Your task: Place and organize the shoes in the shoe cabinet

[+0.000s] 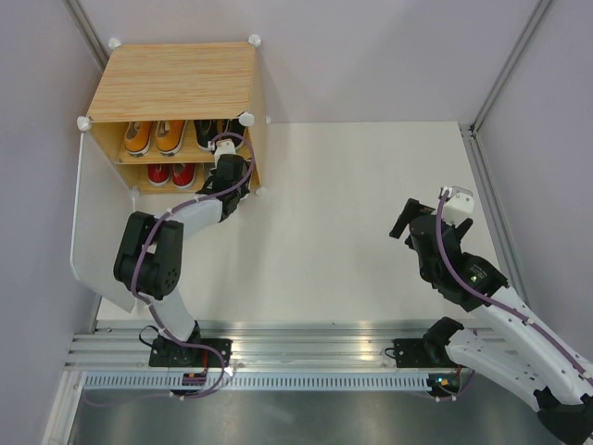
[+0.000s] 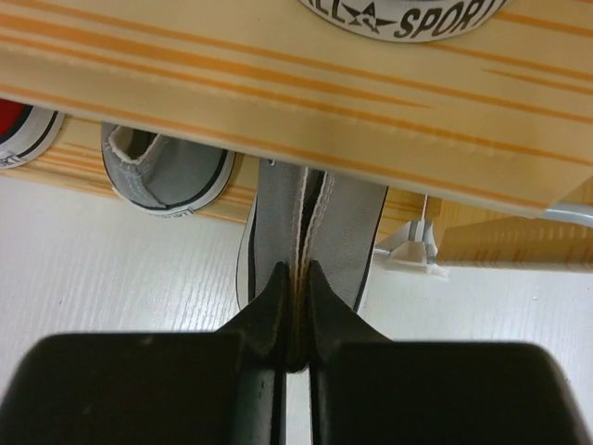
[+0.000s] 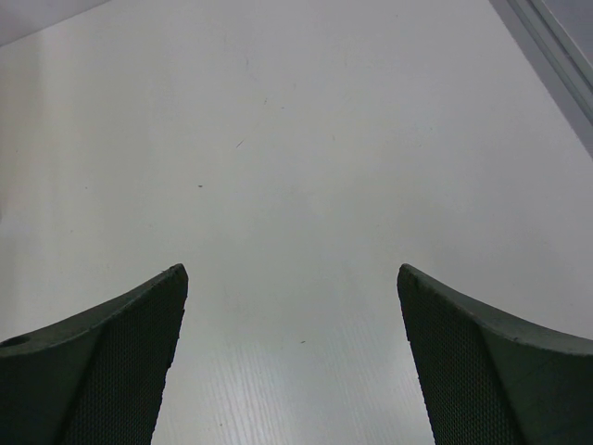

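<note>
The shoe cabinet [image 1: 176, 79] stands at the far left with its white door [image 1: 91, 222] swung open. Two orange shoes [image 1: 153, 137] and black shoes [image 1: 206, 133] sit on its upper shelf, and two red shoes [image 1: 171, 173] sit below. My left gripper [image 1: 225, 167] reaches into the lower right compartment. In the left wrist view it [image 2: 295, 271] is shut on the heel of a grey shoe [image 2: 347, 232] that points in under the shelf [image 2: 278, 93]. A second grey shoe [image 2: 167, 176] stands to its left. My right gripper [image 1: 408, 222] is open and empty [image 3: 292, 273].
A red shoe's [image 2: 18, 130] heel shows at the far left of the lower compartment. A black shoe's sole label [image 2: 408, 14] sits on the shelf above. A white corner connector [image 2: 412, 250] is at the cabinet's lower right. Frame posts stand at the back corners.
</note>
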`<action>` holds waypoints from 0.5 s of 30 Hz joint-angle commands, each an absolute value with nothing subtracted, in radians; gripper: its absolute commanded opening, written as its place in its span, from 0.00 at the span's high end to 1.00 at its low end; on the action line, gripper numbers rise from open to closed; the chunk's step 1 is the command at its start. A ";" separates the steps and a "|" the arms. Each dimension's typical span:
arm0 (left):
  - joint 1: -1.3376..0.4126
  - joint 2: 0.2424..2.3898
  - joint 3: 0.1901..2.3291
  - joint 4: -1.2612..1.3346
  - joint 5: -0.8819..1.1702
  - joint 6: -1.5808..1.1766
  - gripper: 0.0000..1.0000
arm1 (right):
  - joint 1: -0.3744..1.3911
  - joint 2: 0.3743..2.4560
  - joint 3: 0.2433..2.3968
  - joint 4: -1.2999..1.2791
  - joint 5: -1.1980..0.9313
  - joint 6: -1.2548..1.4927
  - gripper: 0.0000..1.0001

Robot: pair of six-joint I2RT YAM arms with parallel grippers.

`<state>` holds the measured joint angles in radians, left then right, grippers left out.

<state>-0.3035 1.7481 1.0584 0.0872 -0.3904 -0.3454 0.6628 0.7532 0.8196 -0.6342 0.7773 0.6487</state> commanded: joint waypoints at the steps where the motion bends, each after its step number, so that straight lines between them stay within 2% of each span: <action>1: -0.284 1.761 1.120 0.282 -0.367 -0.298 0.98 | 0.660 0.752 0.836 -0.618 0.825 0.652 0.02; 12: -0.259 1.847 1.158 0.390 -0.327 -0.268 0.97 | 0.661 0.729 0.833 -0.661 0.845 0.684 0.02; 14: -0.258 1.848 1.160 0.390 -0.330 -0.273 0.91 | 0.660 0.729 0.834 -0.666 0.845 0.687 0.02; 15: -0.258 1.844 1.157 0.390 -0.328 -0.275 0.83 | 0.660 0.729 0.838 -0.667 0.845 0.687 0.02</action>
<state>-0.2649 1.8576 1.0992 0.2420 -0.3321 -0.3012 0.6628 0.7349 0.8196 -0.6563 0.8116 0.6689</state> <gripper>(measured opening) 0.114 0.979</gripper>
